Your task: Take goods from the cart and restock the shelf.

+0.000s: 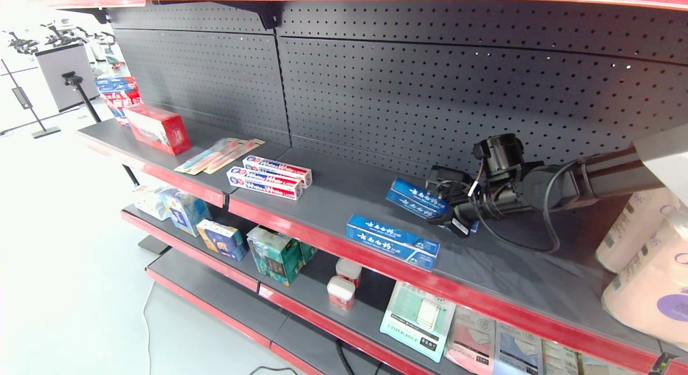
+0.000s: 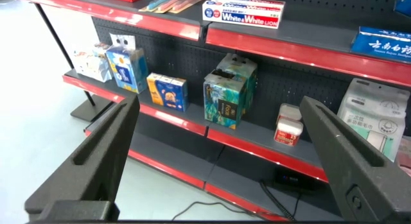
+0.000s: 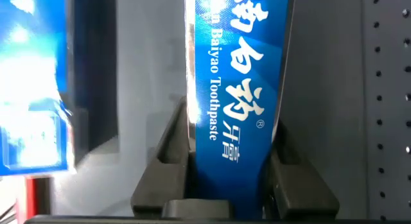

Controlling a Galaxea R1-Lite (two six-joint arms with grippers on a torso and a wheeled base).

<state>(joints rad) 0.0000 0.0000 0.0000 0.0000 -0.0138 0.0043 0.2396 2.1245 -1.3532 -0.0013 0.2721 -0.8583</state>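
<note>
Left gripper (image 2: 218, 118): fingers spread wide, nothing between them. It hangs in front of the lower tiers, facing a teal carton (image 2: 229, 90) and two small white jars (image 2: 289, 124).

Middle shelf (image 1: 333, 192), front edge: one blue toothpaste box (image 1: 392, 242) lies flat along the red lip.

Just behind it, right gripper (image 1: 447, 203) is closed on a second blue toothpaste box (image 1: 416, 196), gripped by one end. In the right wrist view the fingers (image 3: 168, 176) press both long sides of this box (image 3: 234, 89), and the grip looks square. The held box sits low over the shelf deck, roughly parallel to the front box and apart from it. Cannot tell whether its underside touches the deck.

Beside the arm on the robot's right: pale paper rolls (image 1: 642, 257) in wrap.

Farther along the shelf, on the robot's left: two white toothpaste boxes (image 1: 270, 178) side by side, then flat toothbrush packs (image 1: 219, 154), then a red carton (image 1: 157, 129) at the far end. The pegboard back panel (image 1: 408, 90) closes the rear.

Step in hand (judgement): set-down of the held box in the row behind the front one. The pick looks done, the release not yet.

Next move calls for:
- settling the box flat on the deck before letting go;
- parting the fingers only enough to free it;
- backing the arm out along the box's long axis, so that neither box gets dragged or nudged toward the lip.

Risk: a skewed retreat could swing the box into its neighbour.
</note>
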